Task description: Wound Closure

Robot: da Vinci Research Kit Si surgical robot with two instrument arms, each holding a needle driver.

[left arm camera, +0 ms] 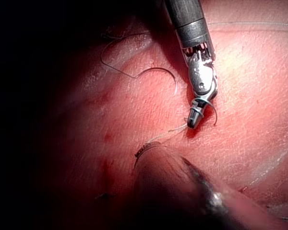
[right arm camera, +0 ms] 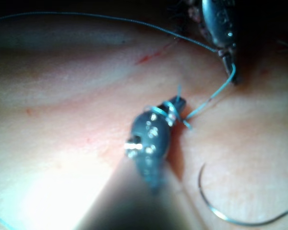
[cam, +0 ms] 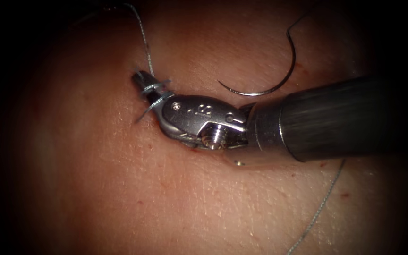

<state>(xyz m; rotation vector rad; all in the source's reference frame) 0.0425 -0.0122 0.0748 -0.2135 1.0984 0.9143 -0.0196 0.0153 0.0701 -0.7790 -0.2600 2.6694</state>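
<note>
The right arm's steel-jawed hand (cam: 142, 84) rests on the pale pink pork tissue (cam: 119, 189), its jaws closed with two turns of thin blue-grey thread (cam: 145, 42) wound round them; whether they pinch the thread I cannot tell. Just beside its shaft the dark curved steel needle (cam: 279, 85) lies free on the tissue. The left arm's hand (right arm camera: 229, 62) clenches the thread near the right hand.

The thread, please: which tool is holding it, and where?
The left tool pinches the thread just beyond its loops round the right tool; the needle lies free on tissue.
</note>
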